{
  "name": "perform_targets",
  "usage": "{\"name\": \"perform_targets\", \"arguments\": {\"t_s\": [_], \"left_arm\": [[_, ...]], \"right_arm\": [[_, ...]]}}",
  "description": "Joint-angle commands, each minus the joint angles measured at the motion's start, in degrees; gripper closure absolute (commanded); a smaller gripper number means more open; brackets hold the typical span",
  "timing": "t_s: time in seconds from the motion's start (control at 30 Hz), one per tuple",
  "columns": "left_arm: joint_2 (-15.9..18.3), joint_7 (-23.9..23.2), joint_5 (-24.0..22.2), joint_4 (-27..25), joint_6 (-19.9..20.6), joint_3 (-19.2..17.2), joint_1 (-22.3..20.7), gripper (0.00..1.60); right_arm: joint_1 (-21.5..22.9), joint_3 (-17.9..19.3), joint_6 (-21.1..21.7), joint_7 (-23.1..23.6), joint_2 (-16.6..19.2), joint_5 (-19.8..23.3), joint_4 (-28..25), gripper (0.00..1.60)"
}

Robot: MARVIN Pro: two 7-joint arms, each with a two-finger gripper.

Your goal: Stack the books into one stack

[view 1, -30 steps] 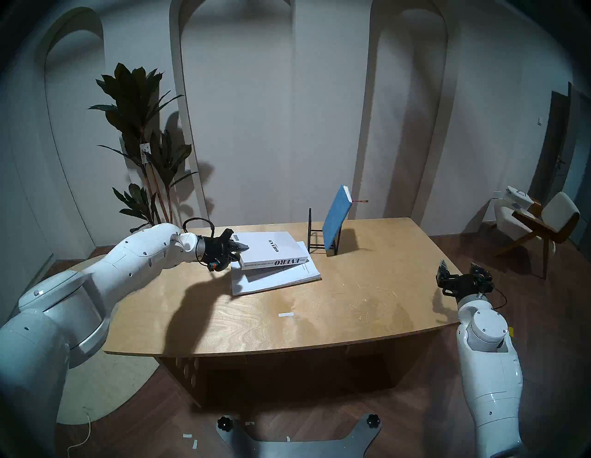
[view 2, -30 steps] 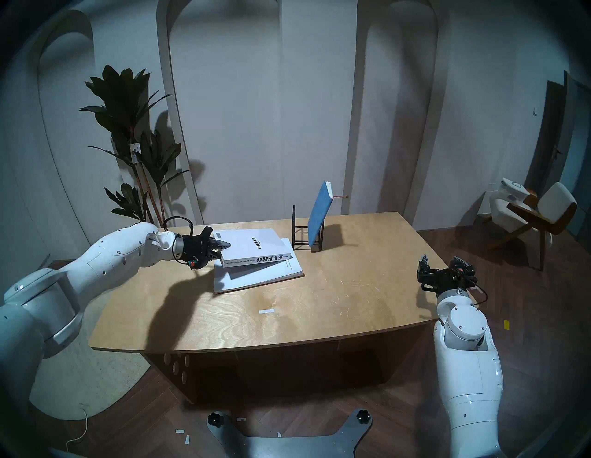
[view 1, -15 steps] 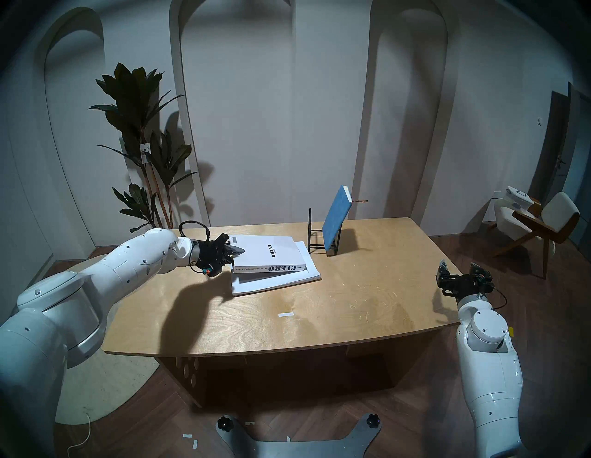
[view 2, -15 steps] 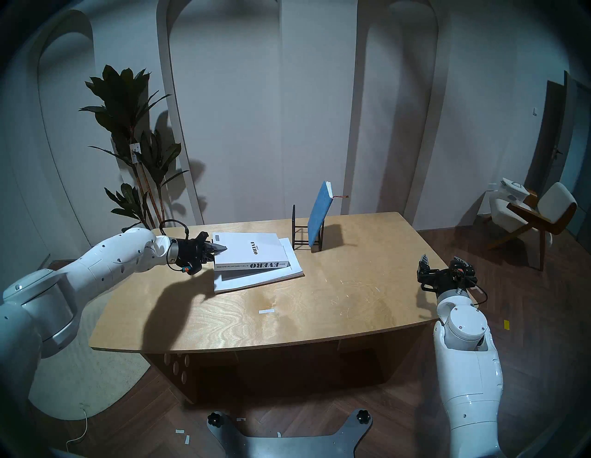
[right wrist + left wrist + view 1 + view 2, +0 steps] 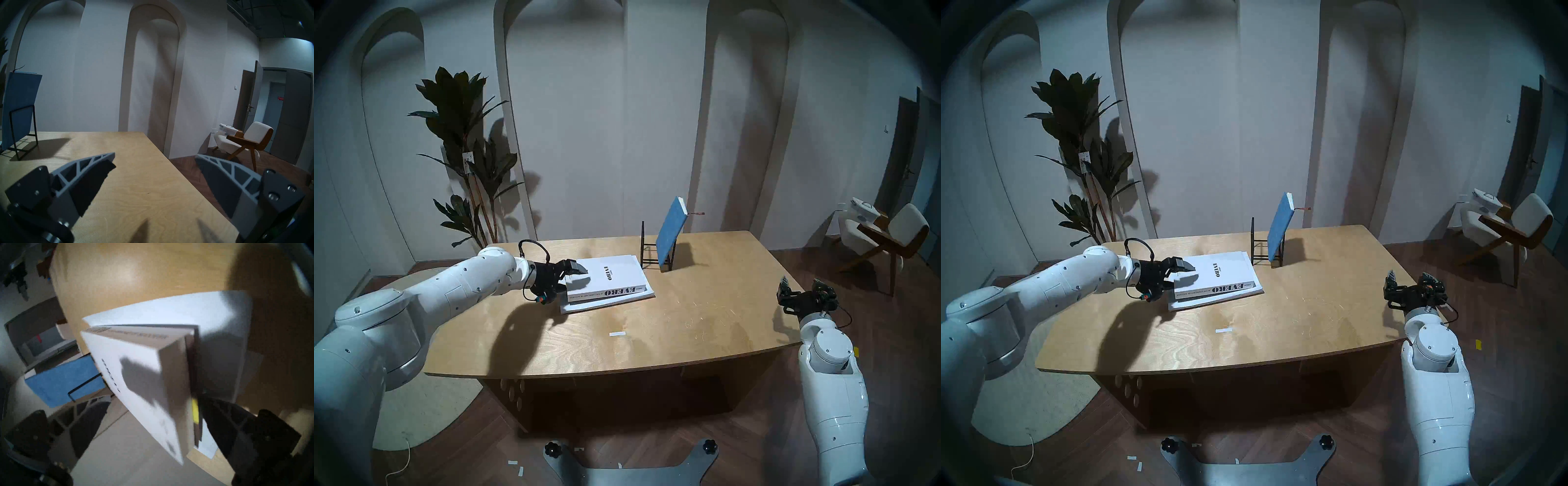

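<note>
While the left gripper (image 5: pixel 573 276) pinches the white book (image 5: pixel 612 276) onto the booklet (image 5: pixel 639 296), the blue notebook (image 5: pixel 670 230) waits in the stand (image 5: pixel 648 253); the right gripper (image 5: pixel 800 288) idles, spread.

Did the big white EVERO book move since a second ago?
Yes. The EVERO book came down toward the booklet and swung closer to the black stand.
</note>
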Motion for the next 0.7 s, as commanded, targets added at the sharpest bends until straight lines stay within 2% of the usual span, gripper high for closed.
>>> {"name": "perform_targets", "arguments": {"t_s": [0.0, 0.03, 0.1, 0.3, 0.4, 0.5, 0.53, 0.6, 0.67], "left_arm": [[1.9, 2.3, 6.7, 0.4, 4.7, 1.9, -4.5, 0.00], [2.2, 3.8, 8.9, -0.3, 6.5, 2.4, -5.3, 0.00], [2.2, 5.4, 10.3, -0.9, 8.7, 2.3, -5.9, 0.00], [3.4, 7.8, 13.0, -4.8, 9.3, 2.5, -8.0, 0.00], [4.6, 8.8, 15.8, -7.3, 12.7, 2.6, -8.4, 0.00], [4.9, 9.6, 13.2, -8.4, 14.0, -0.2, -8.0, 0.00], [4.6, 10.0, 8.6, -8.3, 13.5, -3.1, -6.8, 0.00], [4.1, 11.1, 4.8, -8.2, 12.4, -5.4, -6.2, 0.00], [4.2, 11.7, 3.9, -8.5, 12.4, -6.1, -6.0, 0.00]], "right_arm": [[0.4, 0.0, -0.5, 0.1, 0.1, 0.0, -1.2, 0.00], [0.4, 0.0, -0.5, 0.1, 0.1, 0.0, -1.2, 0.00], [0.4, 0.0, -0.5, 0.1, 0.1, 0.0, -1.2, 0.00], [0.4, 0.0, -0.5, 0.1, 0.1, 0.0, -1.2, 0.00], [0.4, 0.0, -0.5, 0.1, 0.1, 0.0, -1.2, 0.00], [0.4, 0.0, -0.5, 0.1, 0.1, 0.0, -1.2, 0.00], [0.4, 0.0, -0.5, 0.1, 0.1, 0.0, -1.2, 0.00], [0.5, 0.0, -0.4, 0.1, 0.1, -0.1, -1.0, 0.00], [0.5, 0.0, -0.4, 0.1, 0.1, -0.1, -1.0, 0.00]]}}
